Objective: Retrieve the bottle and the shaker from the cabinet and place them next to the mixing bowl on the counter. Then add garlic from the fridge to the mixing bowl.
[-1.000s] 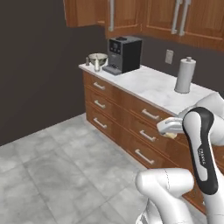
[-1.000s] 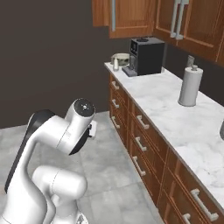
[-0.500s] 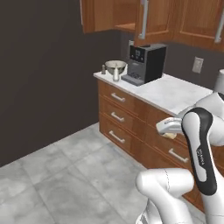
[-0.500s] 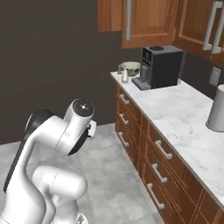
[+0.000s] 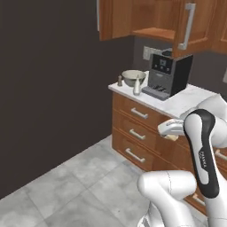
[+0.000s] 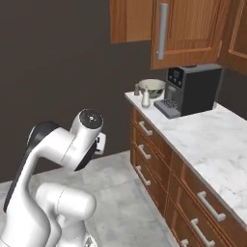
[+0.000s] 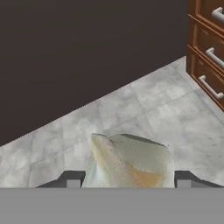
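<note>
Here, the tool [image 7: 127, 181] pinches the garlic [image 7: 131, 162] over grey floor tiles [image 5: 66, 181], well short of the marble counter [image 6: 212, 140].

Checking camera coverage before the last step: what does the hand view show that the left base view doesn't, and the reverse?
Hand view: the garlic sitting between the finger tips of the gripper. Left base view: the mixing bowl with the bottle and shaker beside it on the counter, a coffee machine, the cabinet standing open. Both: brown drawers, grey floor tiles, dark wall.
</note>
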Robot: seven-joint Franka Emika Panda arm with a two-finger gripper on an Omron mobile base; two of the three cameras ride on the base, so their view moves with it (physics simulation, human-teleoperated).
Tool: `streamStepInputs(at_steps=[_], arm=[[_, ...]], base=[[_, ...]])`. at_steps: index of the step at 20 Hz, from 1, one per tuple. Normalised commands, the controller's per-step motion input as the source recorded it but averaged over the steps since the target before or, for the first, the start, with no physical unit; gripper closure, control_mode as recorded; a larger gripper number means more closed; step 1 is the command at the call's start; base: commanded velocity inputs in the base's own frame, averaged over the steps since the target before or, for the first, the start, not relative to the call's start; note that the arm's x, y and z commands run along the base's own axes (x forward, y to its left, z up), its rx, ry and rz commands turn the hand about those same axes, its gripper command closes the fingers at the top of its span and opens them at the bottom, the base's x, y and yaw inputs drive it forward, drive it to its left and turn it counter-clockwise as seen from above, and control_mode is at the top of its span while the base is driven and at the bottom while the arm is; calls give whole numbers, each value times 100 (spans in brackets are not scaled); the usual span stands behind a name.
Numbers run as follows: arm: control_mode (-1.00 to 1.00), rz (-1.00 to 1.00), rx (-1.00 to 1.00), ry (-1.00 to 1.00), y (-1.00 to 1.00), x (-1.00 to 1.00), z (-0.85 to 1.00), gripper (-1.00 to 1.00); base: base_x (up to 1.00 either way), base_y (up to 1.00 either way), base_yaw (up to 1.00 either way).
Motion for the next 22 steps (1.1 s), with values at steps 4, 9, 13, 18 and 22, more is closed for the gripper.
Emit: streamStepInputs(at_steps=[4,9,13,18,22], arm=[[100,0,0,0,0,0,0,100],[100,0,0,0,0,0,0,100],[100,0,0,0,0,0,0,100],[100,0,0,0,0,0,0,100],[100,0,0,0,0,0,0,100]], base=[[100,65,-30],[100,57,-35],[100,54,-37],[91,34,-38],[52,1,-37]])
